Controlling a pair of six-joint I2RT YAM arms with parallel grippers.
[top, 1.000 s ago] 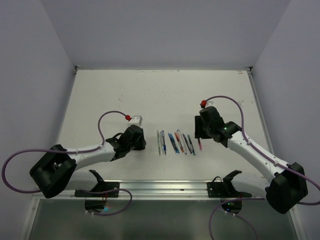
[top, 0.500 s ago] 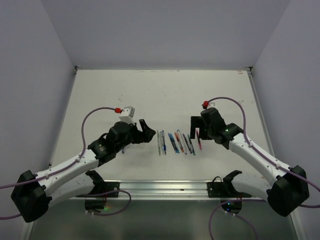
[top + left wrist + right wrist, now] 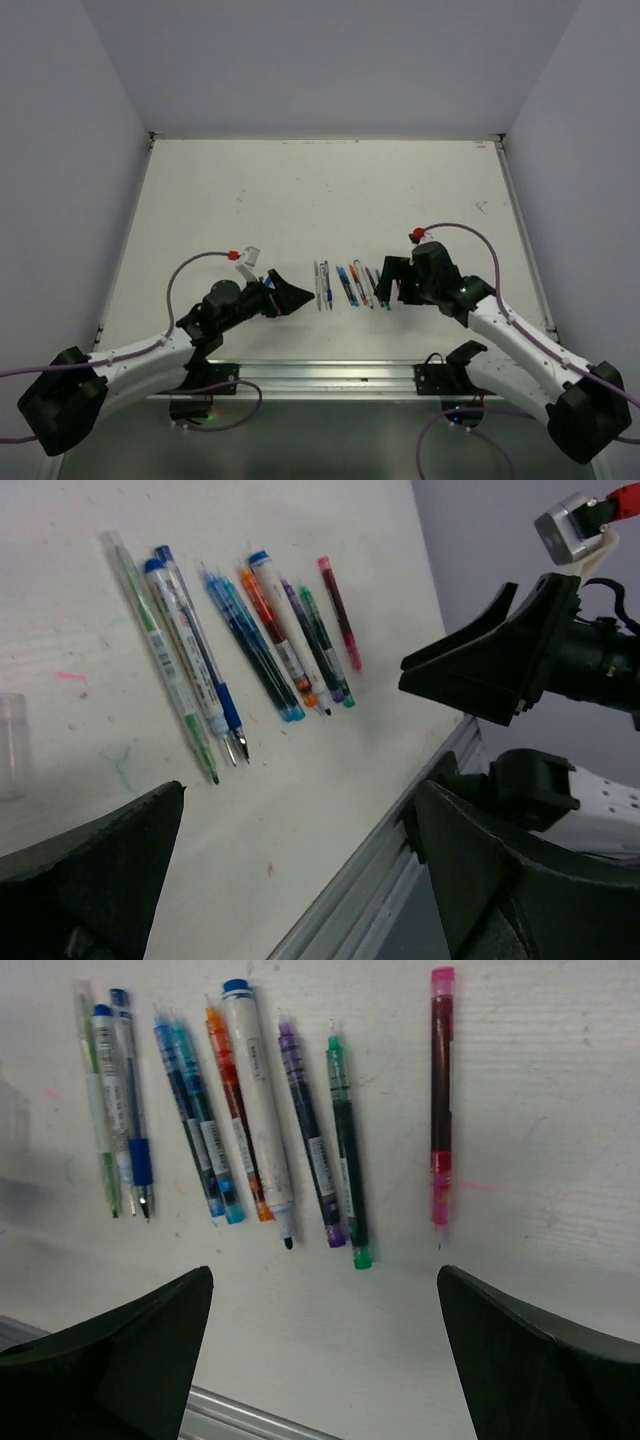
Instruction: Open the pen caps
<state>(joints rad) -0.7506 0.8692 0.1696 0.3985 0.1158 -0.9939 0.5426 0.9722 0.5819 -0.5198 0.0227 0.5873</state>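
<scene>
Several pens lie side by side in a row mid-table. In the right wrist view most end nearest me in short coloured pieces, such as green and teal; I cannot tell which are pen caps. The white marker and the pink pen show bare tips. My left gripper is open just left of the row, nothing in it. My right gripper is open over the row's right end, also with nothing between its fingers.
A small clear tube lies on the table left of the row. The metal rail runs along the near table edge, close below both grippers. Purple cables arc over each arm. The white walls stand at the sides.
Both grippers have opened wide. The left arm drew back as its gripper rose and tilted up, pointing toward the row's left end. The right gripper came nearer and lower over the row's right end.
</scene>
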